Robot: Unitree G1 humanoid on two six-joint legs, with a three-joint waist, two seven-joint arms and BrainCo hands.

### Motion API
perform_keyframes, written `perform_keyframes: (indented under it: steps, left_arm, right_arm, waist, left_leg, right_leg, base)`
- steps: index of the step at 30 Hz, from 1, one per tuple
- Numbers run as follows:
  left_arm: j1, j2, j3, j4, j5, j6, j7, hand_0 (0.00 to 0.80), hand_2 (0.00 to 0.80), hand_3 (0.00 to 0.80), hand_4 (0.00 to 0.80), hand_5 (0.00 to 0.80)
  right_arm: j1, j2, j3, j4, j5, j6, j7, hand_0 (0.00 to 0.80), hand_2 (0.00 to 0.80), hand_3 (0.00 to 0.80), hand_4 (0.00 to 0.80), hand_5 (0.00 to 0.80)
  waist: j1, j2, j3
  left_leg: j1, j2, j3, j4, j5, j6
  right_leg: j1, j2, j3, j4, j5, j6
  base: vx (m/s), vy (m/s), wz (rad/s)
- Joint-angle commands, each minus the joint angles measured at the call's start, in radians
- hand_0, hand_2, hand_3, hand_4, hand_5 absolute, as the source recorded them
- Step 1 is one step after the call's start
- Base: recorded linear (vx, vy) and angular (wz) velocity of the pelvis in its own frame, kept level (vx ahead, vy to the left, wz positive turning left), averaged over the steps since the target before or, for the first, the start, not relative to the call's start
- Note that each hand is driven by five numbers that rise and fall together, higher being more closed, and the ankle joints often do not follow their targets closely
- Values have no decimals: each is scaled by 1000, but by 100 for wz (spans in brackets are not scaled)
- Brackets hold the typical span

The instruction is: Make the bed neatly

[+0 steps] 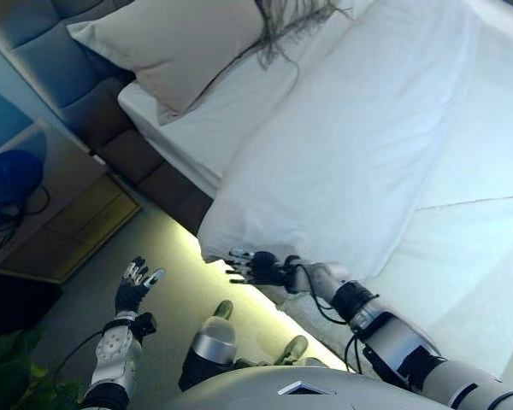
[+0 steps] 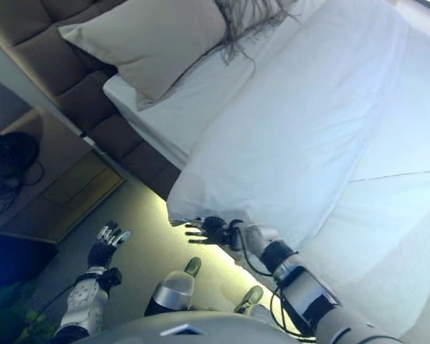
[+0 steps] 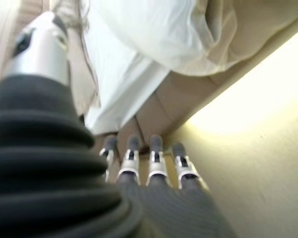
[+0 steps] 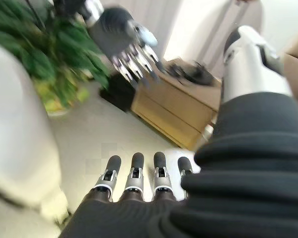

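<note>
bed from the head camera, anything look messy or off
Yes. The white duvet lies askew, its corner hanging over the bed's side toward the floor, right by the open right hand. The pillow sits crooked at the headboard. The left hand hangs open over the floor.
</note>
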Motion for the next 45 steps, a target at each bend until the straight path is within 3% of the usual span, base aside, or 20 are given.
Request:
perform_keyframes:
  steps: [1,14,25,33,40,42,45]
  left_arm:
    - [-31,35,-3,56,9,-13,-33,0,0,0,0,0]
    - [-75,32,-9,148,19,49,-79,0,0,0,0,0]
    - [-129,-35,-65,336,109,101,-39,0,0,0,0,0]
    - [-145,-50,-100,407,127,138,-51,0,0,0,0,0]
    - [-168,-84,-79,467,47,150,-82,0,0,0,0,0]
    - [-179,-107,-87,482,37,139,-97,0,0,0,0,0]
    - [-198,-143,-105,505,41,134,-101,0,0,0,0,0]
  right_arm:
    - [5,-33,-51,-81,-1,-56,59,0,0,0,0,0]
    - [110,-106,-258,-29,-17,-169,71,0,0,0,0,0]
    - [181,-118,-400,77,13,-237,50,0,0,0,0,0]
    - [231,-153,-482,182,10,-298,50,0,0,0,0,0]
    - [319,-61,-551,366,143,-425,-16,0,0,0,0,0]
    - [352,-36,-584,483,113,-477,-18,0,0,0,0,0]
    - [374,-15,-631,577,141,-462,-91,0,0,0,0,0]
  waist:
    - [-12,41,-44]
    - [-101,54,-71]
    - [-157,48,-110]
    - [-187,47,-123]
    - [-220,45,-121]
    - [-232,46,-117]
    - [-246,48,-113]
  left_leg:
    - [19,-18,47,-7,2,46]
    - [64,-19,116,-7,-21,55]
    - [86,-7,152,-7,-31,55]
    - [91,-5,171,-7,-32,52]
    - [94,-3,182,-7,-30,53]
    - [96,0,188,-7,-31,53]
    - [100,5,197,-7,-34,55]
  right_leg:
    - [7,-90,-14,6,118,65]
    - [-10,-65,49,-3,150,76]
    - [13,-27,91,-3,92,59]
    - [18,-20,112,-3,78,57]
    - [24,-13,133,-3,74,52]
    - [27,-11,138,-3,70,50]
    - [33,-1,148,-3,60,48]
  base:
    - [26,-79,-20]
    - [-5,-90,-14]
    - [38,-46,-11]
    - [31,-4,-5]
    - [7,-10,-2]
    - [0,0,0]
    - [8,-7,-1]
